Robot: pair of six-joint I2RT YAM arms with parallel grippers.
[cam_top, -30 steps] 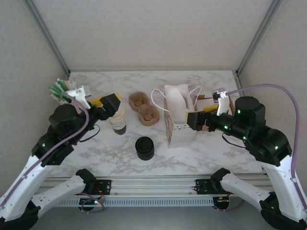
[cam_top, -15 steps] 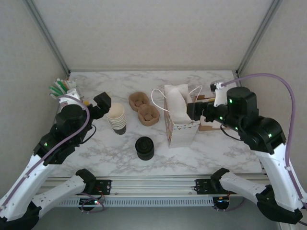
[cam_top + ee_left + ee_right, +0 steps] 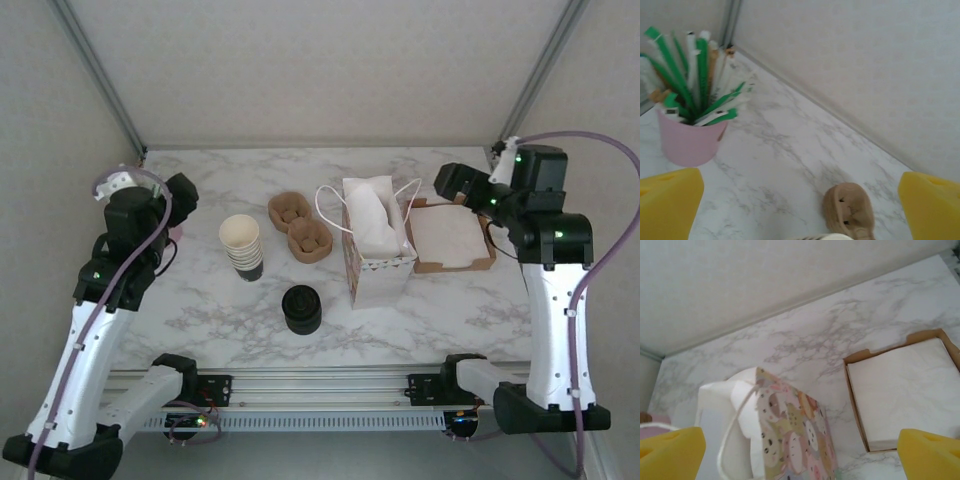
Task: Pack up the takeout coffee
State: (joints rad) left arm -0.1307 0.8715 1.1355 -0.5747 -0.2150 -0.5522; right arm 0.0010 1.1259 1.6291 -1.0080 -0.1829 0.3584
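The takeout coffee is out of view. A stack of lidless cream cups stands left of centre, and a stack of black lids sits nearer the front. My left gripper hangs open at the far left, well clear of the cups; its yellow fingers stand wide apart over bare marble with nothing between them. My right gripper is open at the back right, above the napkin tray's far edge. Its fingers are clear of the patterned paper bag.
The patterned bag stands upright with white paper inside. Two brown pulp carriers lie right of the cups. A cardboard tray of napkins is right of the bag. A pink cup of green and white sticks stands at the far left.
Both arms have moved outward. The left gripper left the cup stack and swung to the left; the right gripper left the bag and moved to the back right. Both stayed open.
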